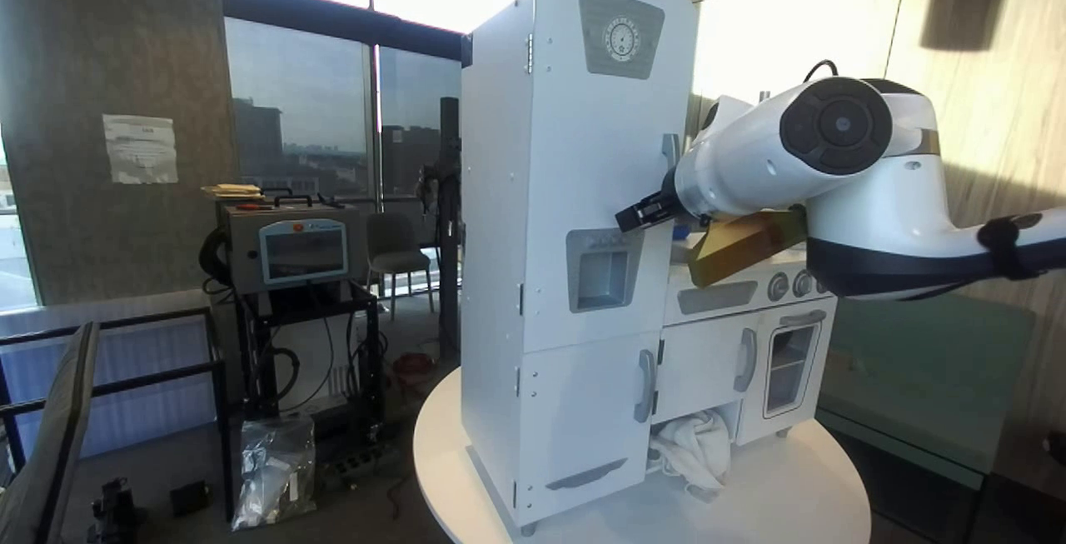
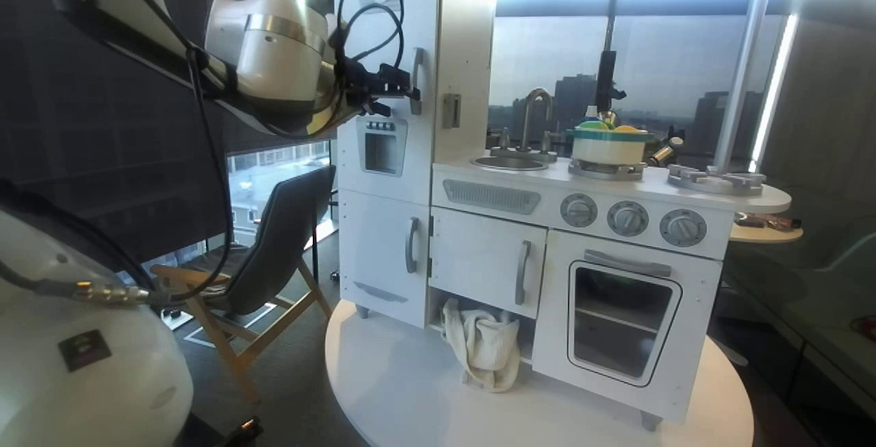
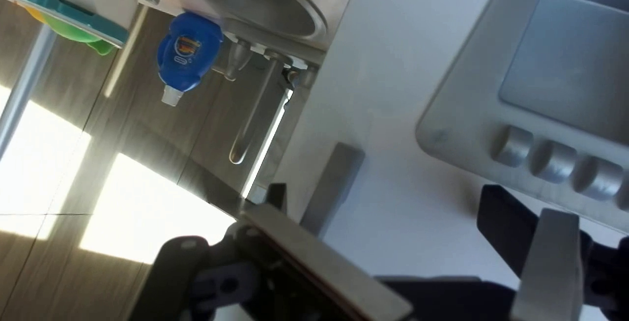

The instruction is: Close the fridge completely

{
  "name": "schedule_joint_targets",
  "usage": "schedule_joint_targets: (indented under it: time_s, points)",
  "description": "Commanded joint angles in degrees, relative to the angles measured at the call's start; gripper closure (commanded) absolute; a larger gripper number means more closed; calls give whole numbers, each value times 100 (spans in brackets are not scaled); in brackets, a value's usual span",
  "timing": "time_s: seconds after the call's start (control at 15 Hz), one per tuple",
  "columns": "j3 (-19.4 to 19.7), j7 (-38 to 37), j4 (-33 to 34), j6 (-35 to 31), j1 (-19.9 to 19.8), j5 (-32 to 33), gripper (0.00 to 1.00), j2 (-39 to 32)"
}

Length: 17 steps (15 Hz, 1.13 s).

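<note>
The tall white fridge (image 1: 500, 194) stands on a round table and shows in both exterior views. Its upper door (image 1: 600, 127), with the grey dispenser panel and round emblem, looks flush with the cabinet or nearly so; I see no clear gap (image 2: 387, 36). The lower door (image 1: 583, 427) also looks shut. My gripper (image 1: 645, 215) is in front of the upper door, just above the dispenser and beside the grey upper handle (image 2: 418, 67). In the wrist view the fingers are wide apart (image 3: 385, 195) with nothing gripped. The handle (image 3: 334, 188) passes behind the left finger; contact is unclear.
The stove section (image 2: 588, 276) with knobs, sink (image 2: 510, 163) and faucet adjoins the fridge. A pot (image 2: 609, 146) with toys stands on a burner. A white cloth (image 2: 482, 348) hangs from the low shelf. A blue bottle (image 3: 189, 50) is near the sink.
</note>
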<state>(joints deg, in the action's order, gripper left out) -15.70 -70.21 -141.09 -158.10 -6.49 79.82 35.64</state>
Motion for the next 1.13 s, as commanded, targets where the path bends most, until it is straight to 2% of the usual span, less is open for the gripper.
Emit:
schedule_joint_targets:
  time_s: [0.0, 0.2, 0.47, 0.87, 1.07]
  points:
    - [-47, -366, 350, -233, -173, 566, 0, -265]
    - [-65, -527, 483, -165, -193, 953, 0, -392]
    - [19, -418, 494, -187, -108, 920, 0, -467]
    - [90, 195, -69, 170, 13, 185, 0, 254]
    - [185, 657, -396, 411, 134, -422, 0, 691]
